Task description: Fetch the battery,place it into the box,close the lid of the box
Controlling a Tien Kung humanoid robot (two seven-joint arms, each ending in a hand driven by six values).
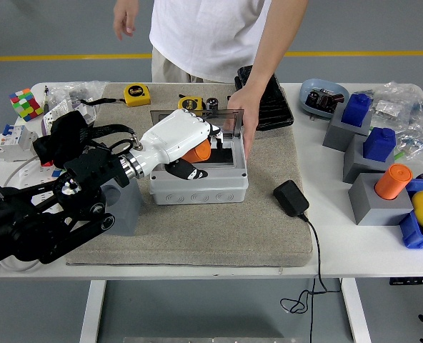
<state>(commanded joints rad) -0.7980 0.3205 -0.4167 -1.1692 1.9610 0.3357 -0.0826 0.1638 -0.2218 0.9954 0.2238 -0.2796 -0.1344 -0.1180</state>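
Hovering over box opening: orange cylindrical battery, gripped in white left hand, fingers wrapped round it. Below, grey plastic box with black-lined interior. Clear hinged lid stands up at back; person's hand steadies its right edge. Risk: battery released tilted, catching box rim; or robot fingers knocking lid, person's hand close by. Box sits on beige mat, white desk. Right hand's fingers just visible at bottom right corner.
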